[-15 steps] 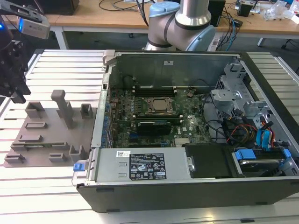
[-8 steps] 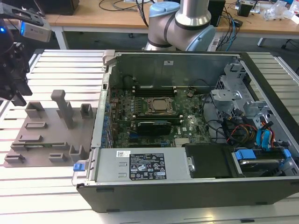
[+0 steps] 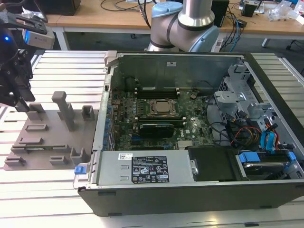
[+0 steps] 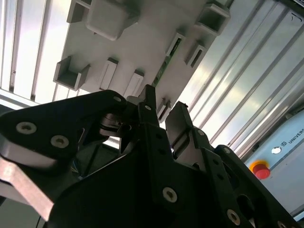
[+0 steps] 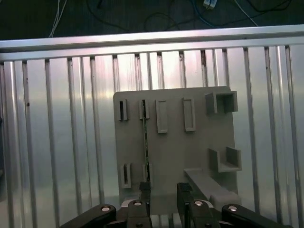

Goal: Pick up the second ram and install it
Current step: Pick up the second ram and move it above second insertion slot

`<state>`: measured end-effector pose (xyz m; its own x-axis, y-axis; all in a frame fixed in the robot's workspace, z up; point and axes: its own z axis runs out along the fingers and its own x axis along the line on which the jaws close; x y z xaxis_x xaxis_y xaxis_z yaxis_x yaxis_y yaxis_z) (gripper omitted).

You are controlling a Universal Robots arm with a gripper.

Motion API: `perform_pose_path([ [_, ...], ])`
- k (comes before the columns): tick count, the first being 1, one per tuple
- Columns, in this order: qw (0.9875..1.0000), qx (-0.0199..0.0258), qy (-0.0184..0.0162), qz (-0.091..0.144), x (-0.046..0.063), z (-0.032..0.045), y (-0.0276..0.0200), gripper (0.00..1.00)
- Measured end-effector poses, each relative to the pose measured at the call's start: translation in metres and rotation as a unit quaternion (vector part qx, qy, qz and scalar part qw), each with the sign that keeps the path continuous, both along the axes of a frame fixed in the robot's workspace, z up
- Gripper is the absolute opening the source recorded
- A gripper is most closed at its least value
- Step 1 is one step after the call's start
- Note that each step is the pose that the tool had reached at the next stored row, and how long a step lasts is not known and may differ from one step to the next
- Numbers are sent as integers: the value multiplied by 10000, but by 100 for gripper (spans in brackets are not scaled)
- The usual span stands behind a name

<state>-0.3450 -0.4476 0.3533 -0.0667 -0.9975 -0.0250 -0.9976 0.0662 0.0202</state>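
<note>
The second ram is a thin green strip standing on edge in slots of the grey fixture plate. In the second wrist view the second ram runs between two slot blocks just beyond the fingertips. My gripper hangs over the plate's near edge, open, with nothing between its fingers. One finger lines up with the strip's end and the other stands to the side. In the exterior view my gripper hovers over the far left corner of the fixture plate.
An open computer case lies at the exterior view's right of the fixture, with the motherboard, CPU socket and black slot rails exposed. Tall grey fixture blocks rise from the plate. The table is ribbed aluminium.
</note>
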Motion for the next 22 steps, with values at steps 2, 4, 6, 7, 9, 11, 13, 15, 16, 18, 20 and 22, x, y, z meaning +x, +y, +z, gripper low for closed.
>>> perform_pose_path([
  [2,10000,0,0,0,0,-13,0,36],
  [4,10000,0,0,0,0,-39,0,36],
  [6,10000,0,0,0,0,-52,0,36],
  [7,10000,0,0,0,0,-63,0,36],
  [9,10000,0,0,0,-1,-84,0,36],
  [11,10000,0,0,0,-1,-106,0,36],
  [13,10000,0,1,0,-1,-129,0,36],
  [15,10000,0,0,0,-2,-153,0,36],
  [16,10000,0,0,0,-2,-160,0,36],
  [18,10000,0,0,0,-3,-181,0,36],
  [20,10000,0,0,0,-3,-209,0,36],
  [22,10000,0,0,0,-3,-233,0,36],
])
